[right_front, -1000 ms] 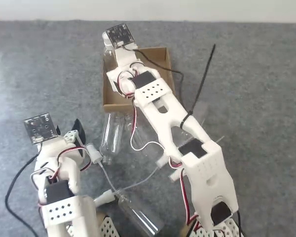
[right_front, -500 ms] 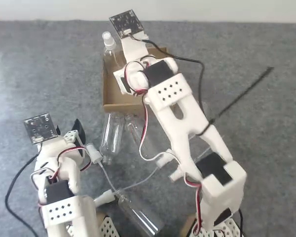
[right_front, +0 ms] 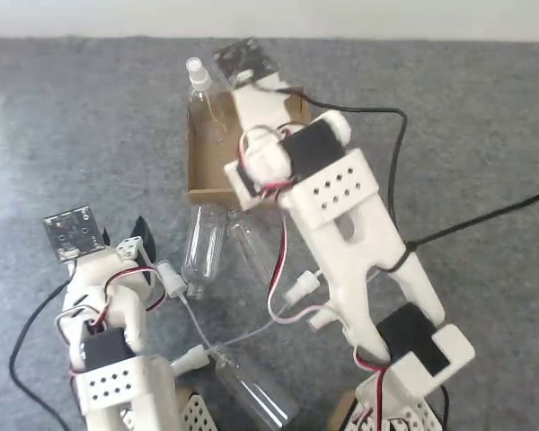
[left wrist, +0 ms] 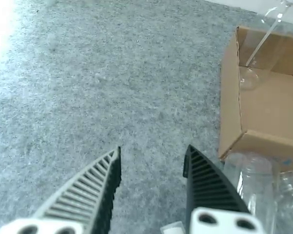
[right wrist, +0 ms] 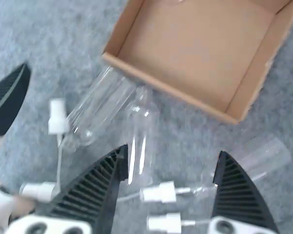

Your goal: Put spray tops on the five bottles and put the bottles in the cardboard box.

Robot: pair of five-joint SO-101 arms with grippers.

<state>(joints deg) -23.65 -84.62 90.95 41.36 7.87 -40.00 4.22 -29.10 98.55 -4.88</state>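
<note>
Looking down over the grey carpeted table (right_front: 449,108): the open brown cardboard box (right_front: 194,171) sits at about twelve o'clock. Tucked in its eleven o'clock corner, one clear plastic bottle with a white spray top (right_front: 200,85) stands upright, its thin dip tube showing through the wall. The stretch of box floor under the right wrist camera is plain brown cardboard.

The white right arm (right_front: 350,215) reaches from five o'clock up across the box. The right gripper (right wrist: 172,153) hangs above the box's six o'clock wall, black claw spread wide, pinching nothing. Just outside that wall, two uncapped clear bottles (right_front: 203,247) lie side by side on the carpet. At their four o'clock, beside the arm, lie two loose white spray tops (right_front: 304,289). In the right wrist view, another clear bottle (right wrist: 261,153) lies on the carpet near a corner of the box.

Down at six o'clock a fourth lying bottle (right_front: 251,400) has a spray head (right_front: 191,358) at its neck; whether it is seated, I can't tell. One more white spray top with a long tube (right_front: 166,274) lies at eight o'clock, just beside the left arm (right_front: 108,332).

The left gripper (left wrist: 154,148) sits at nine o'clock, its ribbed claw parted over bare carpet, gripping nothing, with the box off at its one o'clock.
</note>
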